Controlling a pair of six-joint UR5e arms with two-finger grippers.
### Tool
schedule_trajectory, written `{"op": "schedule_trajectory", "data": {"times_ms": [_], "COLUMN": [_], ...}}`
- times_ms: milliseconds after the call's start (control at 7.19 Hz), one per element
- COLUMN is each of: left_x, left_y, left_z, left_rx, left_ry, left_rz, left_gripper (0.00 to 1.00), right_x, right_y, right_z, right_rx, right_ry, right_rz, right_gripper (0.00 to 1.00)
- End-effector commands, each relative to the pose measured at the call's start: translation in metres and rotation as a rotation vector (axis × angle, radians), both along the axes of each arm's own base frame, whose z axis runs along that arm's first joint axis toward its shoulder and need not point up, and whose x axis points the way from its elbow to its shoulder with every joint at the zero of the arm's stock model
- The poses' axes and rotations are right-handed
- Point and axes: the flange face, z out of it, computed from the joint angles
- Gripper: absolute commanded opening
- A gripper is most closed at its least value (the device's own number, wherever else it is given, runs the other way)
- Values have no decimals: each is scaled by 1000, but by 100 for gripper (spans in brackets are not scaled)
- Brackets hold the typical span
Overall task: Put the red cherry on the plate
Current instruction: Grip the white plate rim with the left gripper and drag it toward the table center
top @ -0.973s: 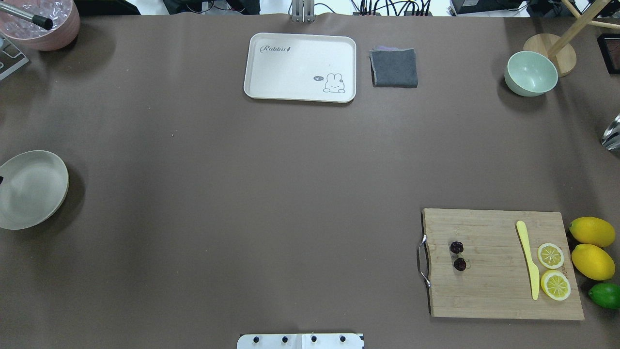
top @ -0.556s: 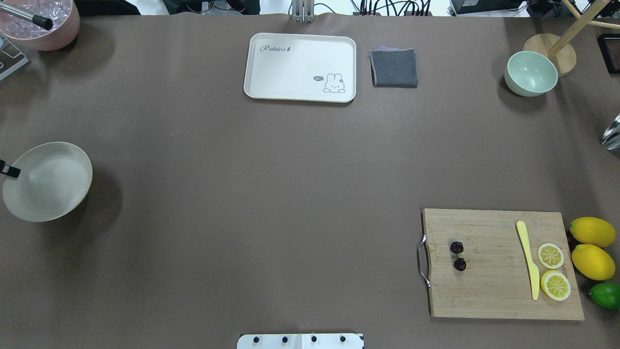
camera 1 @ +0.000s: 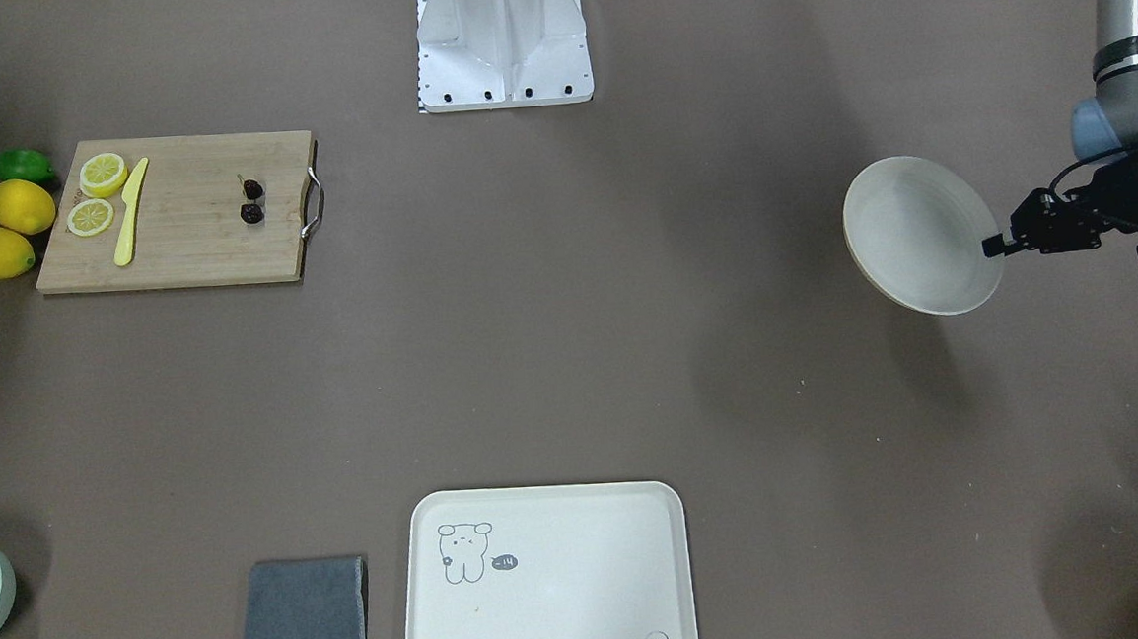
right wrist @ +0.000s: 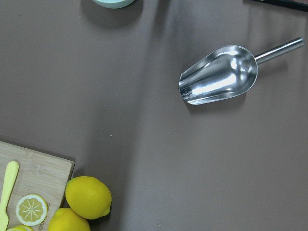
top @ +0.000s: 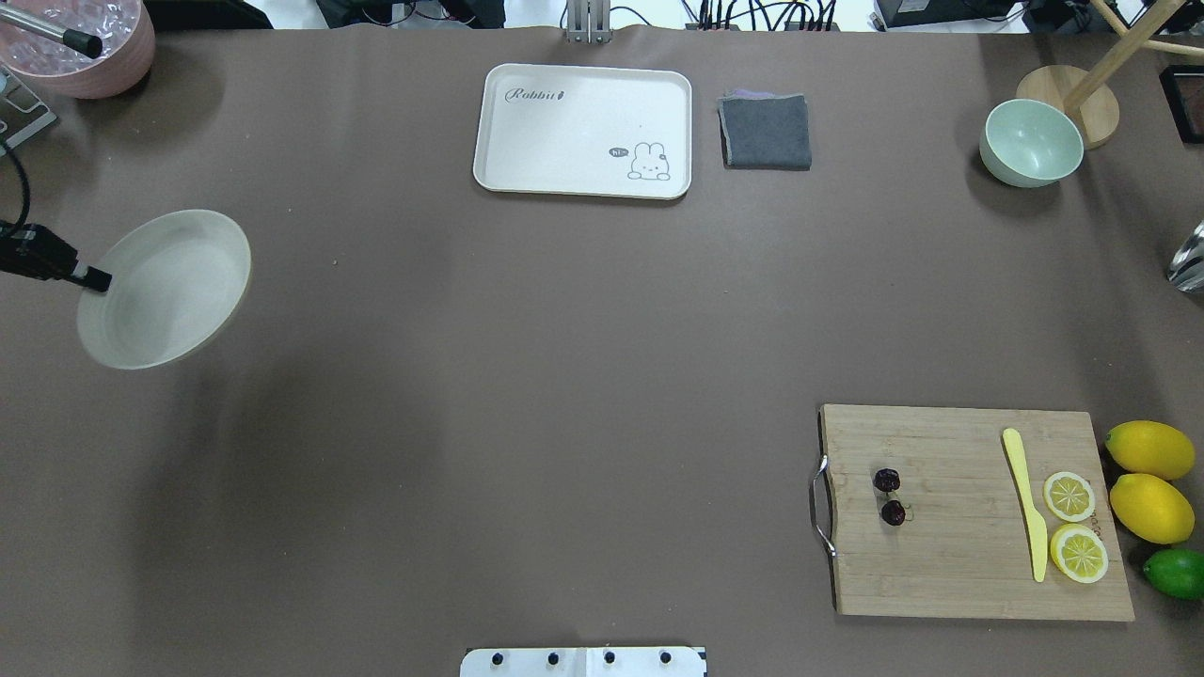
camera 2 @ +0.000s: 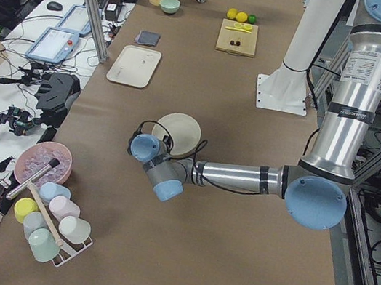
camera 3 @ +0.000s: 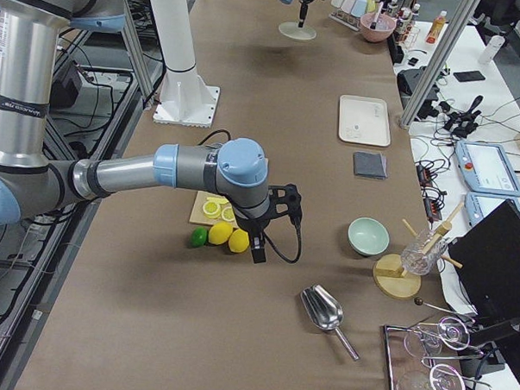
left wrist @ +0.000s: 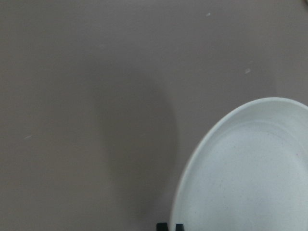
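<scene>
The red cherry (top: 889,496) is a pair of tiny dark fruits lying on the left part of a wooden cutting board (top: 941,564); it also shows in the front-facing view (camera 1: 251,202). The plate (top: 165,287) is round and cream-white, tilted and lifted above the table at its far left. My left gripper (top: 94,278) is shut on its rim (camera 1: 991,246). The left wrist view shows the plate (left wrist: 250,173) over bare table. My right gripper (camera 3: 258,252) hangs high above the table near the lemons, far from the cherry. It shows only in the exterior right view, so I cannot tell whether it is open or shut.
On the board lie a yellow knife (top: 1027,503) and two lemon slices (top: 1069,495), with lemons (top: 1149,449) and a lime (top: 1176,573) beside it. A rabbit tray (top: 583,130), grey cloth (top: 765,131) and green bowl (top: 1031,143) line the far side. A metal scoop (right wrist: 219,75) lies right.
My left gripper has carried the plate rightward and toward the table's far side, from the left edge further into view. The cherry and board have not moved.
</scene>
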Motion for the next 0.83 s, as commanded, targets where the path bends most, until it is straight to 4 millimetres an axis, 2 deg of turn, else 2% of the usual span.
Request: {"op": "schedule_trajectory", "data": {"times_ms": [0, 139, 278, 417, 695], "left_x": [90, 162, 213, 239, 289], "left_y": [7, 30, 48, 55, 53], "left_z": [-98, -133, -151, -165, -209], "left_rx": [-36, -38, -58, -85, -125], "left_ry": [9, -3, -5, -13, -105], "left_rz": [-29, -74, -84, -100, -143], "left_gripper": [0, 0, 0, 0, 0], "right_x": [0, 1, 1, 3, 7], "right_y": [0, 0, 0, 1, 2], "right_z": [0, 1, 2, 2, 2], "right_rx": [-1, -2, -4, -5, -4], "right_ry": [1, 7, 9, 8, 12], "right_rz": [1, 2, 2, 7, 16], "right_gripper": [99, 99, 100, 100, 100]}}
